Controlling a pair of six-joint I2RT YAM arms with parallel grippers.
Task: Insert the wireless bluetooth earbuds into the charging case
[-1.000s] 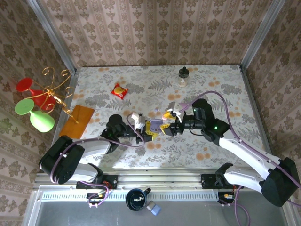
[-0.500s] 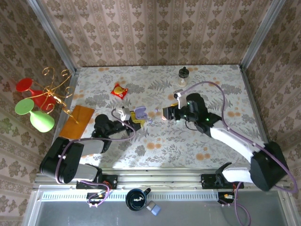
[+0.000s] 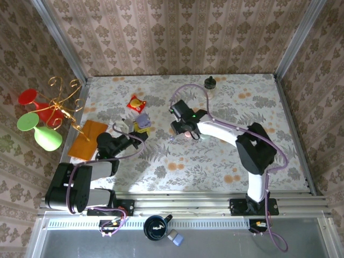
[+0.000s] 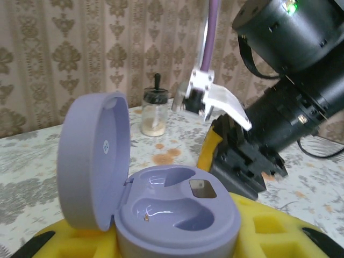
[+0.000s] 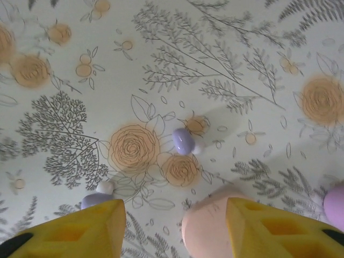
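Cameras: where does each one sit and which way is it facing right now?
Top external: above, behind the bases, looking down on the table; left gripper and right gripper show.
Left wrist: low, facing across the table at the open case on its fingers; right arm, bottle beyond.
Right wrist: facing straight down at an earbud; its fingertips at the bottom.
Shared: top and left wrist both show case and bottle.

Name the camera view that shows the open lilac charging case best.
Left wrist: the lilac charging case sits close up, lid raised, both wells visibly empty. Top external shows it as a small, distant lilac shape with no inner detail.
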